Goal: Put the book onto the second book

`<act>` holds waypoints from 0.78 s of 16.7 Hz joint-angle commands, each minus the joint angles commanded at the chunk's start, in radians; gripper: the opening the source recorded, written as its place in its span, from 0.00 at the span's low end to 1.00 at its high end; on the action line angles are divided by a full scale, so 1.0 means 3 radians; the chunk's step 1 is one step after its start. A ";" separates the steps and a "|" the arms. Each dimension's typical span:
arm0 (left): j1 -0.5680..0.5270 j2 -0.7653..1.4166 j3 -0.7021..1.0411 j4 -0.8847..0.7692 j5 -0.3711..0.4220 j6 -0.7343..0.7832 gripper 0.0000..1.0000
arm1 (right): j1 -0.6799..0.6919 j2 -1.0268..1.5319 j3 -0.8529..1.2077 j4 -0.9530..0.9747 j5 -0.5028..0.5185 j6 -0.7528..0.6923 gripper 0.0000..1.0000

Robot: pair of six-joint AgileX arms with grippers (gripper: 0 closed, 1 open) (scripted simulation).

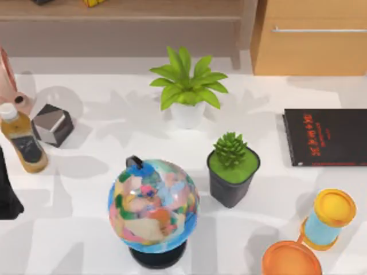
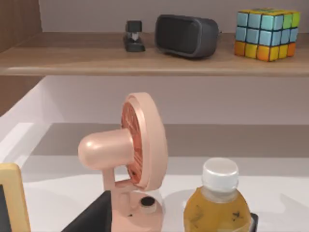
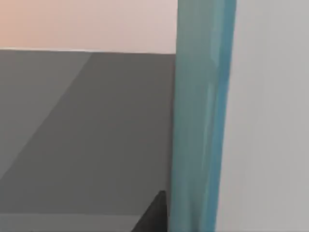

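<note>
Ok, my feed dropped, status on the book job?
Teal book close up in the right wrist view, upright. Black book flat at the table's right edge, nothing on it. Left arm parked far left.

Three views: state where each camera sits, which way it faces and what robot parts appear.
Top view: above the table, looking down on the globe and black second book; dark left arm at the left edge.
Left wrist view: low, facing the pink fan, bottle and shelf.
Right wrist view: close against the teal book.
Shared: top and left wrist views both show fan and bottle.
</note>
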State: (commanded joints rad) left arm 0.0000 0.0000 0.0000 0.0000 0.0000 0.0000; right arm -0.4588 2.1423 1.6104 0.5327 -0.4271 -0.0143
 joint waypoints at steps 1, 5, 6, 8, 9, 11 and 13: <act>0.0000 0.0000 0.0000 0.0000 0.0000 0.0000 1.00 | 0.0000 0.0000 0.0000 0.0000 0.0000 0.0000 0.40; 0.0000 0.0000 0.0000 0.0000 0.0000 0.0000 1.00 | 0.0000 0.0000 0.0000 0.0000 0.0000 0.0000 0.10; 0.0000 0.0000 0.0000 0.0000 0.0000 0.0000 1.00 | 0.0000 0.0000 0.0000 0.0000 0.0000 0.0000 0.02; 0.0000 0.0000 0.0000 0.0000 0.0000 0.0000 1.00 | 0.0000 0.0000 0.0000 0.0000 0.0000 0.0000 0.00; 0.0000 0.0000 0.0000 0.0000 0.0000 0.0000 1.00 | 0.0000 0.0000 0.0000 0.0000 0.0000 0.0000 0.00; 0.0000 0.0000 0.0000 0.0000 0.0000 0.0000 1.00 | 0.0000 0.0000 0.0000 0.0000 0.0000 0.0000 0.00; 0.0000 0.0000 0.0000 0.0000 0.0000 0.0000 1.00 | 0.0000 0.0000 0.0000 0.0000 0.0000 0.0000 0.00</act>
State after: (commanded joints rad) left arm 0.0000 0.0000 0.0000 0.0000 0.0000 0.0000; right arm -0.4588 2.1423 1.6104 0.5327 -0.4271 -0.0143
